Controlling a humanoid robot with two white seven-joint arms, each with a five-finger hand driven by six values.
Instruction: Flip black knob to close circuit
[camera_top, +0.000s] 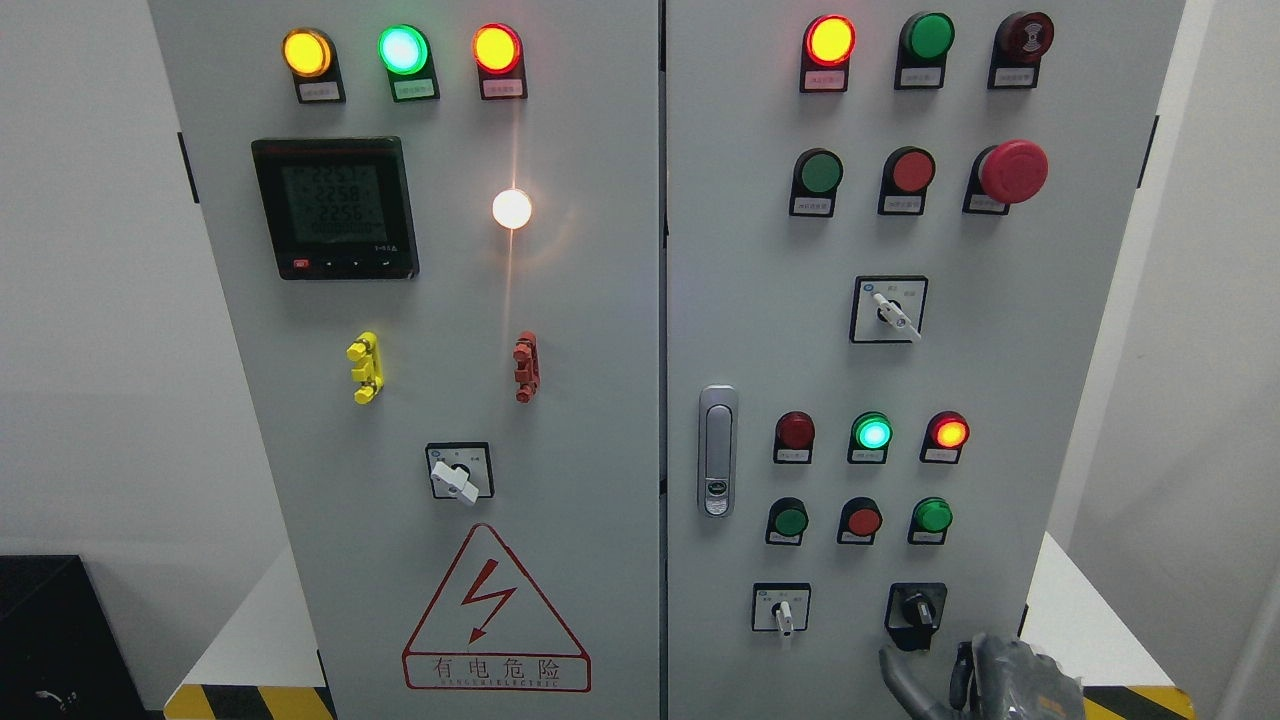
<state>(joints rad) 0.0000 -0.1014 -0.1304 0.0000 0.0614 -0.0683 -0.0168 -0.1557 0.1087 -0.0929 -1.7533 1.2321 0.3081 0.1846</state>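
Nearest you, at the bottom right edge of the view, your right hand (965, 675) rises in grey, with one finger (897, 672) curling up just below the black knob (914, 607). The other fingers are cut off by the frame, so you cannot tell from here whether the hand is spread or curled; it holds nothing that shows. Your left hand is out of view.

The black knob sits low on the right door of the cabinet (1000, 380), in its black square plate, to the right of a small white-handled selector (782, 610). The fingertip looks close to the knob's lower edge but not yet on it.

By that, you are in the approach, with the flip itself still to do. The next move calls for lifting the hand a little so the fingers come to either side of the knob's handle, then turning it over to its other position. Go gently: the row of small push buttons (864, 520) lies just above, and a stray finger could press one.

Further up the right door are three indicator lamps (872, 432), the middle one green, then another rotary selector (892, 312) and the red mushroom stop button (1012, 172). On the left door a meter display (335, 207) glows beside a bright white lamp (512, 208).
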